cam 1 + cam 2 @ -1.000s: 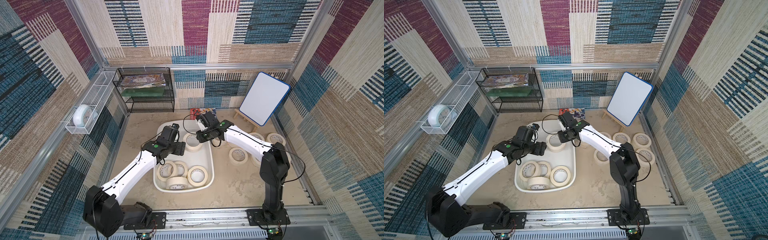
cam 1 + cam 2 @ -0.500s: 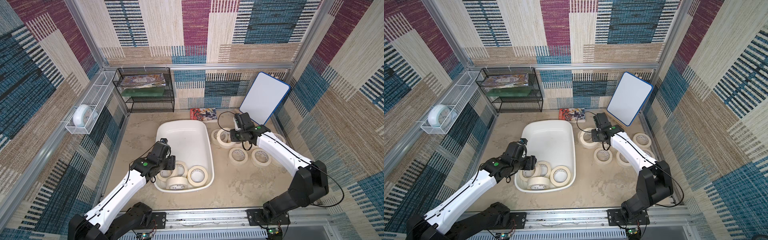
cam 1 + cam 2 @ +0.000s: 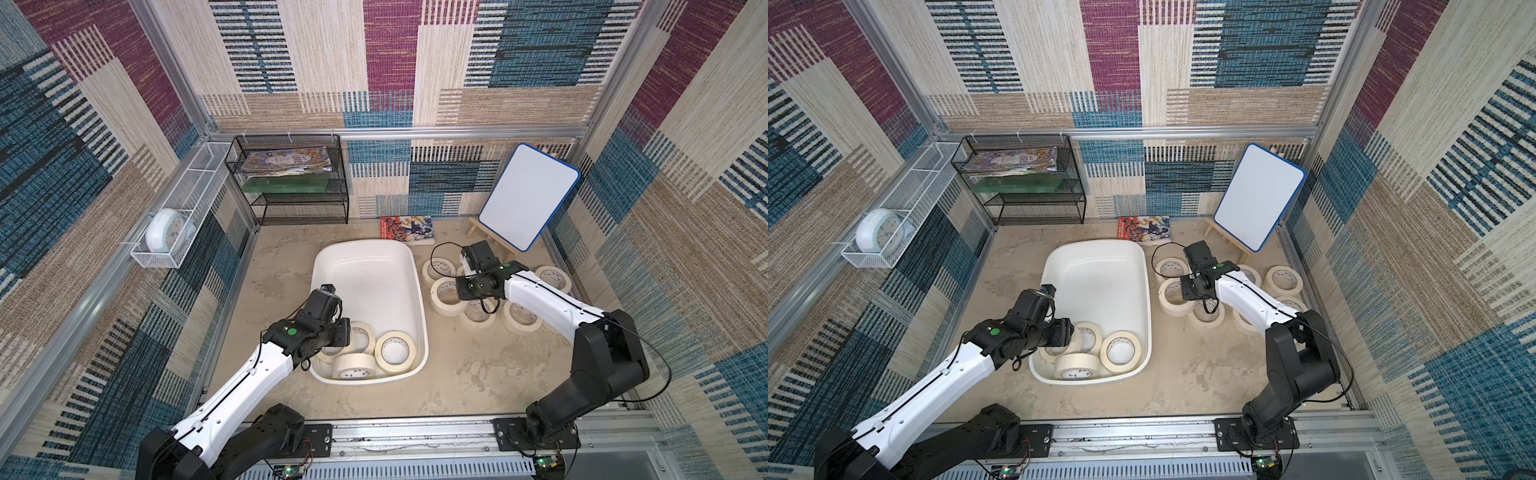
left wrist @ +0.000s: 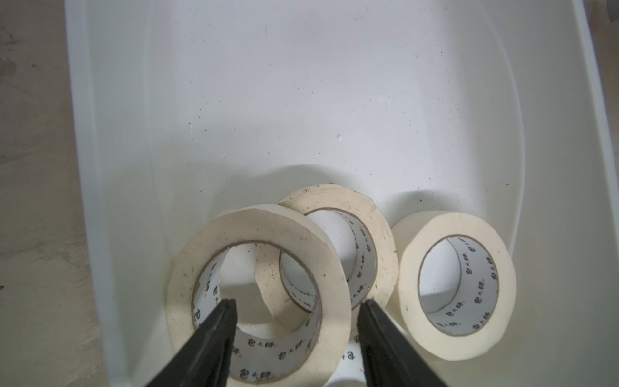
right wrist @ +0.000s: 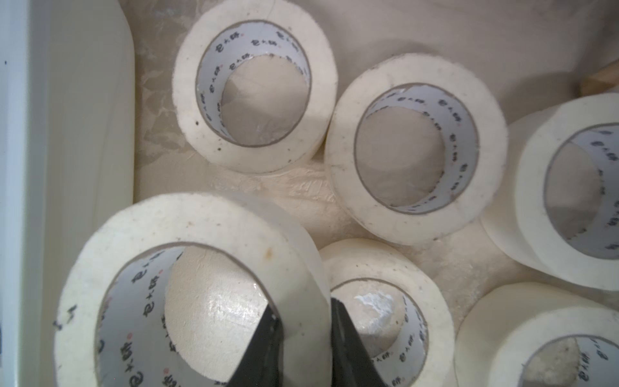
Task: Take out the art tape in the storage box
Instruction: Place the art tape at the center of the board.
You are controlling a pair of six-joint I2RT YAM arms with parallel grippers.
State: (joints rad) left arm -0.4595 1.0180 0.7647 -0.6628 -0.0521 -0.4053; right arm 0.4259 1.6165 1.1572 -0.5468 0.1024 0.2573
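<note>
The large shallow white plastic storage box (image 3: 365, 282) is seen on the beige table (image 3: 457, 374), with four rolls of the art tape (image 3: 351, 360), cream-coloured masking-tape rings with white printed cores, crowded at its near end. There one tilted roll (image 4: 258, 222) is leaned on another, and its wall is straddled, not yet pinched, by the half-open fingers of the left gripper (image 4: 298, 305). The right gripper (image 5: 304, 310) is closed on the wall of a gripped roll (image 5: 187, 221) just beside the box's right wall, hemmed in by loose rolls (image 3: 519, 331) on the table. A black wire shelf rack (image 3: 299, 210), a white wire basket (image 3: 183, 208) and a blue-framed whiteboard (image 3: 528, 199) are ranged behind. A second earlier both grippers were held over the box's far half, which is now bare.
</note>
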